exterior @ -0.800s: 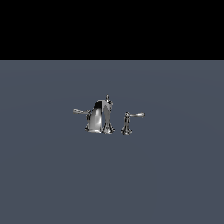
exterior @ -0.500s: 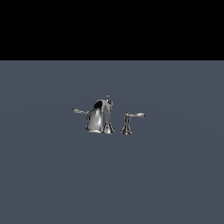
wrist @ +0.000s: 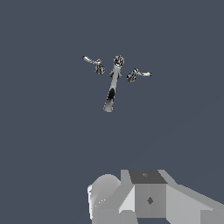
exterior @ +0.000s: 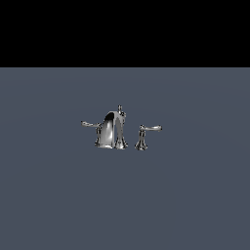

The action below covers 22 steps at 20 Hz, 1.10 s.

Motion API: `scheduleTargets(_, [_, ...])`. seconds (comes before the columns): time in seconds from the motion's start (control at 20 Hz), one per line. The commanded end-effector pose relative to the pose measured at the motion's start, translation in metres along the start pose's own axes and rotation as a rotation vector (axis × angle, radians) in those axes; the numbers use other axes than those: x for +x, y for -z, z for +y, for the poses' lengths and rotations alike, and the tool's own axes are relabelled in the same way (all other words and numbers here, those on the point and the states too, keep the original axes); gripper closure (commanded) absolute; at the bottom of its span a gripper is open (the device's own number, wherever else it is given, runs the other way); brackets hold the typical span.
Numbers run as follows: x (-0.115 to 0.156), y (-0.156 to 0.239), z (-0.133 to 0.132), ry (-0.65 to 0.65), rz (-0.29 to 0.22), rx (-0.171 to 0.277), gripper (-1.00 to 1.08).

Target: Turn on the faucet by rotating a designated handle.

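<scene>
The chrome faucet (exterior: 113, 131) stands on the grey floor in the middle of the exterior view, with a broad arched spout and a top knob (exterior: 120, 108). The handle (exterior: 89, 124) is the thin lever on the exterior view's left, its short post separate from the spout body and partly hidden behind it. A matching lever (exterior: 152, 128) sits on a flared pedestal (exterior: 141, 143) on the right. In the wrist view the faucet (wrist: 113, 85) is seen from above and far off, with the handle (wrist: 91, 60) and the other lever (wrist: 142, 74). Only my hand's grey housing (wrist: 148, 197) shows; the fingers are hidden.
The flat grey floor (exterior: 195, 205) runs around the faucet on all sides, under a black background. The arm does not show in the exterior view.
</scene>
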State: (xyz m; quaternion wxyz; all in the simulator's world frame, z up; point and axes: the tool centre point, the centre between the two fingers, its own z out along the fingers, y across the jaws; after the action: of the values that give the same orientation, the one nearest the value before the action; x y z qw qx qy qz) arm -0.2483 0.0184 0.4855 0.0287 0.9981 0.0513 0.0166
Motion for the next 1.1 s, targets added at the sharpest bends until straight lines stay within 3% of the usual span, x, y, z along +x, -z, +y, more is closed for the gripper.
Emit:
scheduleTargets(0.0, [0.002,-0.001,-0.001,-0.004,-0.001,0.006,1.08])
scheduleTargets(0.3, [0.015,-0.007,-0.006,-0.041,-0.011,0.049,1.08])
scheduleTargets(0.6, [0.04,-0.019,-0.015,-0.115,-0.037,0.123,1.08])
scheduleTargets(1.05, [0.096,-0.056,-0.038,-0.322,-0.125,0.256,1.08])
